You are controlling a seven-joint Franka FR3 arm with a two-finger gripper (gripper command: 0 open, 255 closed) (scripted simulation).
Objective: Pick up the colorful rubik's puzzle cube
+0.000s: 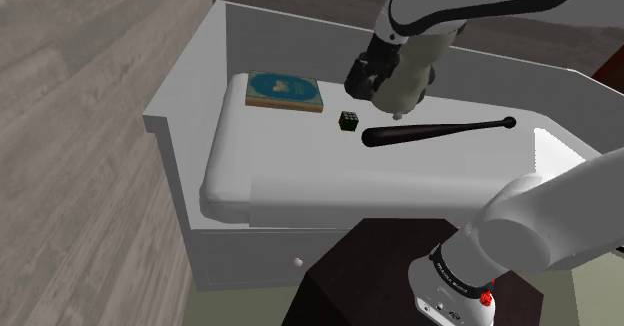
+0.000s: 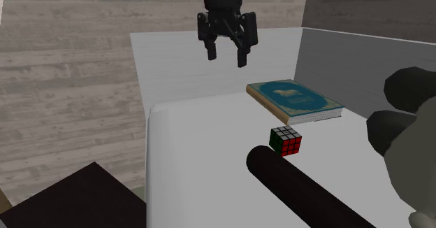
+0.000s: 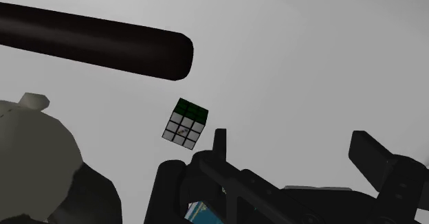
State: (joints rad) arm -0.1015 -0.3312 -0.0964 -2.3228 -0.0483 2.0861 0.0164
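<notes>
Open jaws hover above a white surface [image 2: 189, 157]. The cube [image 2: 286, 141] lies between book [image 2: 295, 101] and bat [image 2: 300, 191], beside the bat's end. Best: centre above it, descend straight, avoiding the bat.

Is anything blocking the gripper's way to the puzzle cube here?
Nothing visible does. The open gripper hangs above with a clear line to the cube; the black bat and book lie beside it, apart.
</notes>
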